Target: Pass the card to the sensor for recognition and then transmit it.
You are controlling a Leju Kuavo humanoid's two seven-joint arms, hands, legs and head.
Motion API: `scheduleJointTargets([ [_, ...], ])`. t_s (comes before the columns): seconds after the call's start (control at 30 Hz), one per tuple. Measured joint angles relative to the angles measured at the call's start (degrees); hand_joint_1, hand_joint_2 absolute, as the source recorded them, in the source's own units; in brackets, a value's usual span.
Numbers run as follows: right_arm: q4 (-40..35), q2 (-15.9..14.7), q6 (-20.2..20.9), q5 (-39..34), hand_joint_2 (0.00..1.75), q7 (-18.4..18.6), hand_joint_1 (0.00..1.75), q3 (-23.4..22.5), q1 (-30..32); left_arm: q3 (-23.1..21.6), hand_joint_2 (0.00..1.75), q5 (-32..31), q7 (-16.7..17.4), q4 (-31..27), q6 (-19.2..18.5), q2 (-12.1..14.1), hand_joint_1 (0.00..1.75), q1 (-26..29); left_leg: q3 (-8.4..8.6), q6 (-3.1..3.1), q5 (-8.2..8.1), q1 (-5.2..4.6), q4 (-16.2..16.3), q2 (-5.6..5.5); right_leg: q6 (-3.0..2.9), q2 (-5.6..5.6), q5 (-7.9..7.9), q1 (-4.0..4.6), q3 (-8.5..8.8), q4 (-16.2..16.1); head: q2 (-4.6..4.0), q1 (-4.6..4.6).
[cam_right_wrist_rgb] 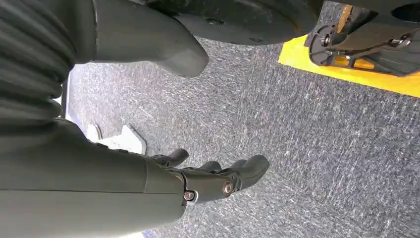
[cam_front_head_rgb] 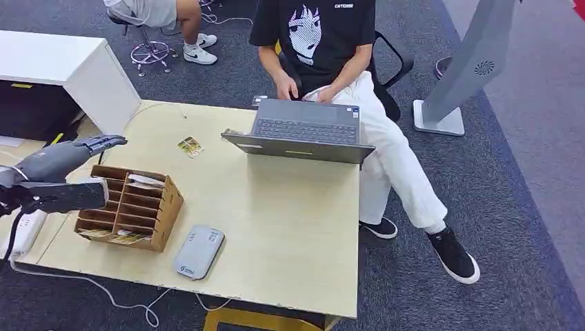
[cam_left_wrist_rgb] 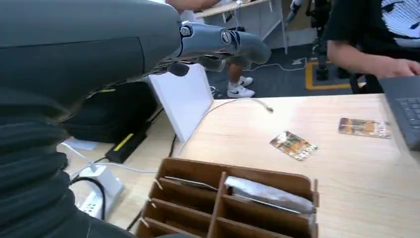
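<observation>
Head view: the left hand (cam_front_head_rgb: 76,150) hangs above the table's (cam_front_head_rgb: 290,227) left edge, just over the back of the wooden rack (cam_front_head_rgb: 131,207), fingers stretched forward and apart, holding nothing. A card (cam_front_head_rgb: 190,146) lies flat on the table beyond the rack, between it and the laptop (cam_front_head_rgb: 303,131). The grey sensor (cam_front_head_rgb: 199,252) lies near the front edge, just right of the rack. A seated person (cam_front_head_rgb: 324,41) has hands at the laptop.

Left wrist view: the hand (cam_left_wrist_rgb: 218,42) is above the rack (cam_left_wrist_rgb: 233,198), empty. The card (cam_left_wrist_rgb: 293,145) lies on the wood, well apart from the fingers; a second card (cam_left_wrist_rgb: 364,127) lies beside the laptop (cam_left_wrist_rgb: 403,109).

Right wrist view: the right hand (cam_right_wrist_rgb: 218,176) hangs over grey carpet (cam_right_wrist_rgb: 307,124), fingers loosely apart, thumb clear, empty.
</observation>
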Motion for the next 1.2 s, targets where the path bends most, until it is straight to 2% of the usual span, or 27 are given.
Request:
scheduleJointTargets([
  [0.3,0.00,-0.04,0.13,-0.63,1.75,-0.13,0.00,0.00,0.00,-1.73,1.75,0.61,2.16,-1.22,-2.07,3.71,0.00,-3.56,0.00,0.00,0.00,0.00,0.00,0.00,0.00,0.00,0.00,0.00,-0.01,0.00,0.00,0.00],
  [0.53,0.00,-0.07,0.13,-1.01,1.75,-0.17,0.00,0.00,-0.01,-4.53,1.75,-3.35,3.15,-1.22,-0.61,3.87,0.00,-5.98,0.01,0.00,0.00,-0.01,0.00,0.01,0.00,0.01,0.01,0.00,0.00,0.00,0.00,0.00],
  [0.83,0.00,-0.07,0.11,-1.01,1.75,-0.17,0.00,0.00,-0.01,-7.08,1.75,-3.41,3.08,-1.22,0.29,3.93,0.00,-6.32,0.00,0.00,0.00,0.00,0.00,0.00,0.00,0.00,0.01,0.00,0.00,0.00,0.00,0.00],
  [1.2,0.00,-0.07,0.11,-1.01,1.75,-0.17,0.00,0.00,-0.01,-8.04,1.75,-2.86,2.60,-1.18,0.48,3.93,0.00,-6.45,0.01,0.00,0.00,-0.01,0.00,0.00,0.00,0.00,0.01,0.00,0.01,0.00,0.00,-0.02],
])
